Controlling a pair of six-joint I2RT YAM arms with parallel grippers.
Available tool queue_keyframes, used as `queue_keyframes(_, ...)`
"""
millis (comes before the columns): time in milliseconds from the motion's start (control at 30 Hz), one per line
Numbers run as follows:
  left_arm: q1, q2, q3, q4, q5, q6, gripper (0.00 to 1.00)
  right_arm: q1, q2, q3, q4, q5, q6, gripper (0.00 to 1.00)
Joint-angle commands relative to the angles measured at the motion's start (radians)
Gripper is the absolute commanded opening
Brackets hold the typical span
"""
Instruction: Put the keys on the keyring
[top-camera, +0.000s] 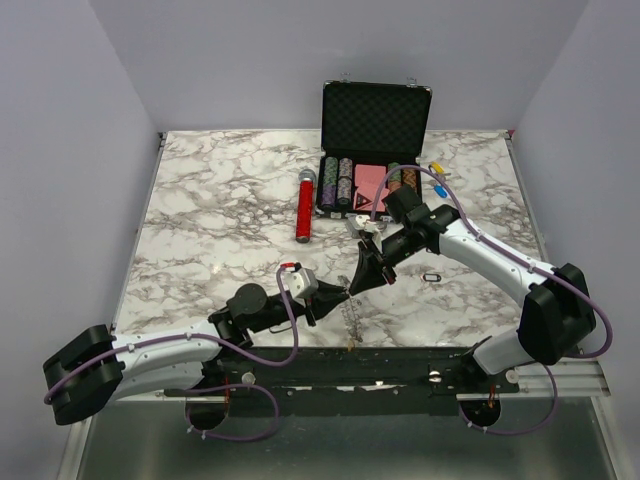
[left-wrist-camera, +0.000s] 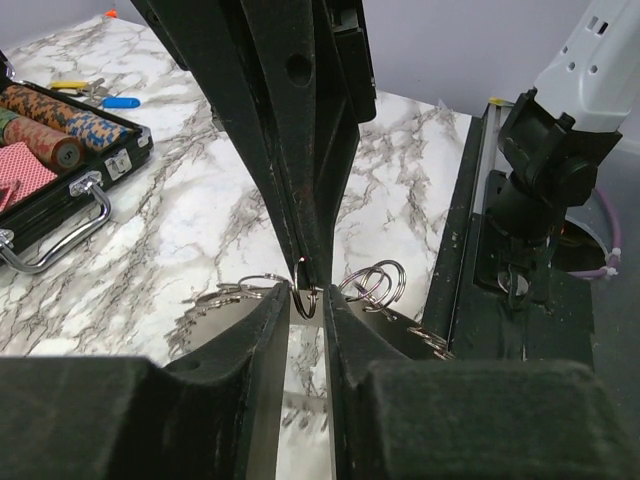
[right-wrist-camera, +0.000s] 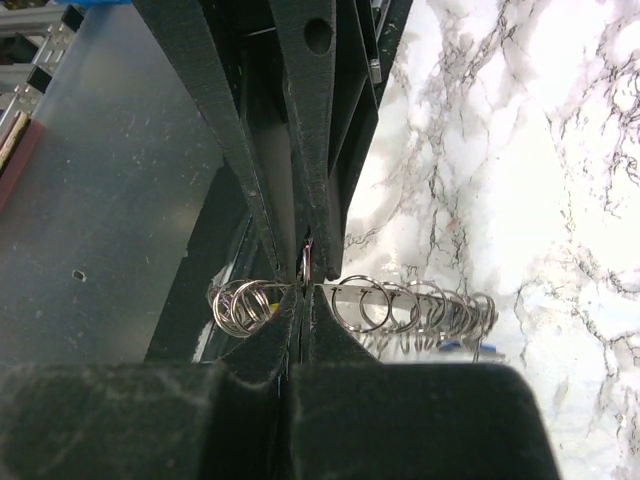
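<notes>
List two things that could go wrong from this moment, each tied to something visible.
1. The right gripper and the left gripper meet at one spot on the thin keyring. Their fingertips may clash, or the wire may slip out.
2. The keys hang about over the near edge of the table. If the ring drops, they could fall off the marble.

A white, grey-veined marble counter (top-camera: 220, 220) carries an open black case (top-camera: 375, 105) at its far edge, lid upright and lined with dark foam. Inside lie rows of striped poker chips (top-camera: 331, 180) and a red deck of cards (top-camera: 370, 180). The case has a chrome handle (left-wrist-camera: 60, 235) on its front. Just left of the case lies a red cylinder (top-camera: 304, 210) with a grey cap at its far end.
</notes>
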Motion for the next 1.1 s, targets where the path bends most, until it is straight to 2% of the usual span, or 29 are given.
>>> queue_keyframes(0,-0.003,0.0,0.021,0.043,0.019,-0.004,0.26,0.006,0.0,0.018,-0.01,-0.012,-0.004,0.01)
queue_keyframes(67,-0.003,0.0,0.019,0.048,0.019,-0.003,0.23,0.006,0.0,0.018,-0.012,-0.012,-0.004,0.01)
queue_keyframes(233,-0.003,0.004,0.021,0.051,0.026,-0.004,0.09,0.006,0.003,0.02,-0.012,-0.012,-0.006,0.01)
queue_keyframes(300,-0.003,0.007,0.019,0.051,0.028,-0.003,0.0,0.006,0.003,0.02,-0.012,-0.012,-0.004,0.01)
queue_keyframes(567,-0.003,-0.003,-0.005,0.074,0.004,-0.015,0.0,0.005,0.003,0.02,-0.01,-0.016,0.002,0.02)
queue_keyframes(633,-0.003,-0.02,-0.028,0.095,-0.023,-0.019,0.0,0.006,0.0,0.018,-0.01,-0.016,0.004,0.13)
queue_keyframes(733,-0.003,-0.055,-0.056,0.106,-0.033,-0.018,0.0,0.006,-0.013,0.017,-0.012,-0.01,0.013,0.43)
queue_keyframes(767,-0.003,-0.069,-0.065,0.109,-0.033,-0.018,0.0,0.003,-0.02,0.017,-0.013,-0.006,0.017,0.49)
queue_keyframes(833,-0.001,-0.098,-0.088,0.12,-0.036,-0.019,0.0,-0.009,-0.04,0.018,-0.035,0.005,0.002,0.57)
queue_keyframes(1000,-0.001,-0.199,-0.149,0.124,-0.064,-0.053,0.0,-0.11,-0.108,-0.012,-0.047,-0.01,-0.019,0.65)
queue_keyframes(1067,0.0,-0.244,-0.163,0.101,-0.073,-0.076,0.0,-0.174,-0.146,-0.034,-0.045,-0.013,-0.019,0.74)
